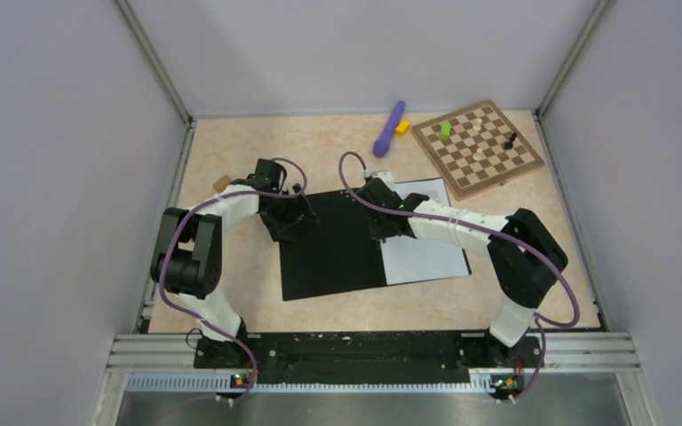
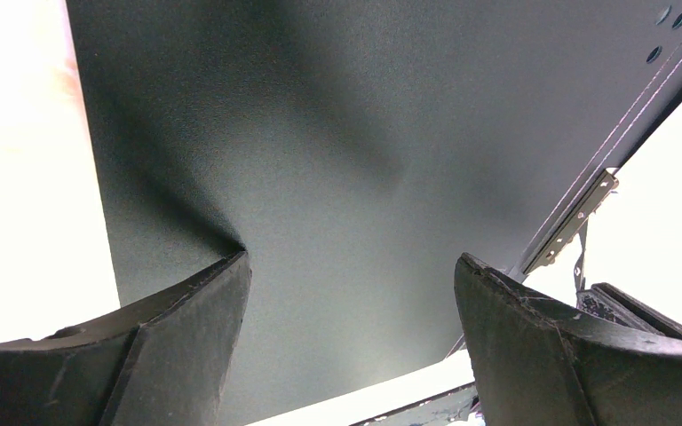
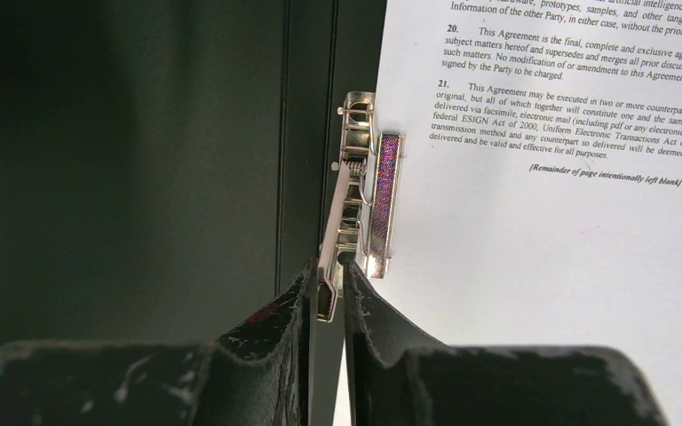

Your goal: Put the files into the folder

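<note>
Two hands are over the open folder [image 1: 329,253] lying flat on the desk [image 1: 546,266]: my left hand [image 2: 351,266] is spread wide above the black left cover, holding nothing. At the spine my right hand [image 3: 330,280], nearer the files [image 3: 542,266], pinches the clip lever [image 3: 348,204]. The files lie just right of it, long axis along the spine, the chessboard [image 1: 478,146] close beyond.
</note>
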### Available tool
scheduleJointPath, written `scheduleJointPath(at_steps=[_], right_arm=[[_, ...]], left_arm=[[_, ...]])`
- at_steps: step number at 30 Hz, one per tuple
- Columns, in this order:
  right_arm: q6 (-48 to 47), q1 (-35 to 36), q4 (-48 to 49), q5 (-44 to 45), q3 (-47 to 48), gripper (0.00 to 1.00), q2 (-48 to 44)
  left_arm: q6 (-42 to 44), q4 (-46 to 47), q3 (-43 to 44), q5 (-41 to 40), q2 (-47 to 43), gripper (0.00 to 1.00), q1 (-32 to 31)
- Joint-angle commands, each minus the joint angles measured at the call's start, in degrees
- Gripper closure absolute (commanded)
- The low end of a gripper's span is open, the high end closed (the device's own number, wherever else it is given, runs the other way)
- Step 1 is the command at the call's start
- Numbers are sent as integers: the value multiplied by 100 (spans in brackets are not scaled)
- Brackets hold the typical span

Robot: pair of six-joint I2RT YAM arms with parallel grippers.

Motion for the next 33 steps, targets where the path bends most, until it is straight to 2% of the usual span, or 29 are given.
scheduleJointPath(at_steps=[1, 24, 33], right_arm=[[-33, 84, -559, -83, 78, 84, -120], [-26, 85, -524, -217, 463, 82, 21], [-19, 86, -640, -129, 886, 81, 298]], left_arm=[[70, 112, -251, -226, 435, 10, -96], [69, 95, -211, -246, 483, 10, -94], [63, 73, -222, -245, 430, 10, -97]])
